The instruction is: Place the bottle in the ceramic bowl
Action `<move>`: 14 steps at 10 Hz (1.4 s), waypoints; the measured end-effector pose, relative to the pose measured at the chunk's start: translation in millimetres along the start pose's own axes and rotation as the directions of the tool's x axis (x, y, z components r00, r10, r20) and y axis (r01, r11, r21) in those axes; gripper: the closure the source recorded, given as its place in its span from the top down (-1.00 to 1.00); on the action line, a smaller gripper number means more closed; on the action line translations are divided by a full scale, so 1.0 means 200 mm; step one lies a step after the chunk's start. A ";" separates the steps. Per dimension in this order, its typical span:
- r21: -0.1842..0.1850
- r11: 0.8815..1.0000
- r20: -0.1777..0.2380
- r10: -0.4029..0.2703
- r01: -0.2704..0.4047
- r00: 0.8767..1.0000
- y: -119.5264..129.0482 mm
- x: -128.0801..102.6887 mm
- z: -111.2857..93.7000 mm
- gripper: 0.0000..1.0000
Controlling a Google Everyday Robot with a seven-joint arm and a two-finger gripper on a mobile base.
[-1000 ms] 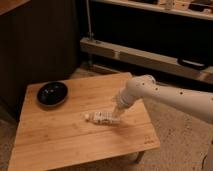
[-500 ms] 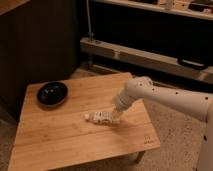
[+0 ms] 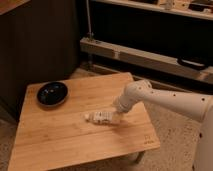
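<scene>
The bottle lies on its side near the middle of the wooden table, white cap pointing left. My gripper is at the bottle's right end, at the tip of the white arm that reaches in from the right. The ceramic bowl is glossy black and sits empty at the table's back left corner, well apart from the bottle.
A dark cabinet wall stands behind the table on the left. A low metal rail and shelf unit runs along the back right. The table's right edge is close to the gripper.
The arm has lowered and shifted slightly left, bringing the gripper down onto the right end of the bottle. The bottle and bowl have not moved.
</scene>
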 end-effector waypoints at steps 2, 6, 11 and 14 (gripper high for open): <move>-0.004 1.000 0.000 0.005 -0.005 1.000 0.02 0.03 0.03 0.30; -0.005 1.000 -0.015 0.025 -0.025 1.000 0.03 0.08 0.06 0.30; -0.039 0.998 -0.028 0.040 -0.041 0.999 0.02 0.10 0.12 0.24; -0.071 0.997 -0.037 0.028 -0.030 0.999 0.00 0.06 0.15 -0.34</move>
